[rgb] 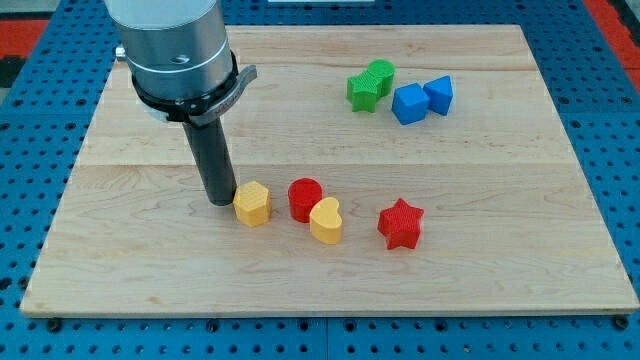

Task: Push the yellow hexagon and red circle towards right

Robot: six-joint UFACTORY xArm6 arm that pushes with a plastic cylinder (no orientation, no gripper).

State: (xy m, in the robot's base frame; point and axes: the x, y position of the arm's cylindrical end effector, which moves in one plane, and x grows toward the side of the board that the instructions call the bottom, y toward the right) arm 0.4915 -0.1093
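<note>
The yellow hexagon (252, 203) lies on the wooden board a little left of the view's centre. The red circle (304, 198) stands just to its right, with a small gap between them. My tip (221, 200) rests on the board directly at the hexagon's left side, touching or nearly touching it. A yellow heart (325, 220) sits against the red circle's lower right side.
A red star (401, 223) lies to the right of the yellow heart. At the view's top right stand two green blocks (370, 85) and two blue blocks (421, 99). The wooden board (120, 260) lies on a blue perforated table.
</note>
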